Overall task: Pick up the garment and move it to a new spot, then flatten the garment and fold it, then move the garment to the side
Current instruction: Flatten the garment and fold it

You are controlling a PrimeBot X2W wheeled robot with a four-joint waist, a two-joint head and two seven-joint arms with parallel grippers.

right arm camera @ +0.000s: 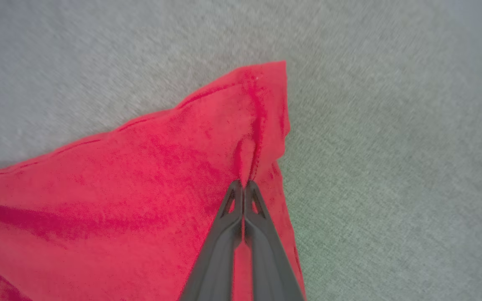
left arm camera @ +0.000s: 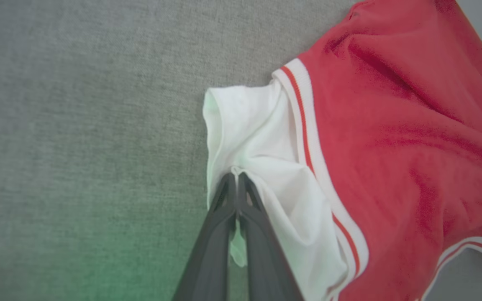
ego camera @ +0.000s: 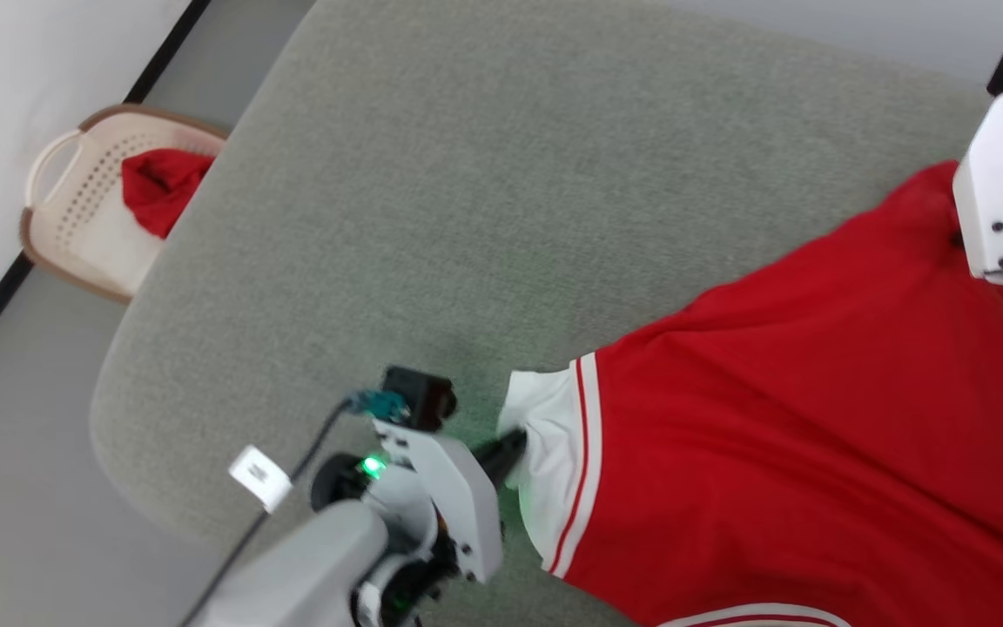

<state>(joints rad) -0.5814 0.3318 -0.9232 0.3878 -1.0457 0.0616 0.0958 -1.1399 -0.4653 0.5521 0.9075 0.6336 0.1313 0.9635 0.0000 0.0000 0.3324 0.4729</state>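
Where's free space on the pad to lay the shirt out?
Free: the far and left stretch of the grey pad, bordered by the upper edge of the shirt, the pad's rim and the basket beyond it. Crowded: near right, where the shirt lies with the left claw pinching its white sleeve and the right claw pinching a red corner.

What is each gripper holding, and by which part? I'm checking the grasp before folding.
Both hold the shirt: the left gripper pinches its white sleeve, and the right gripper pinches a red corner of the body.
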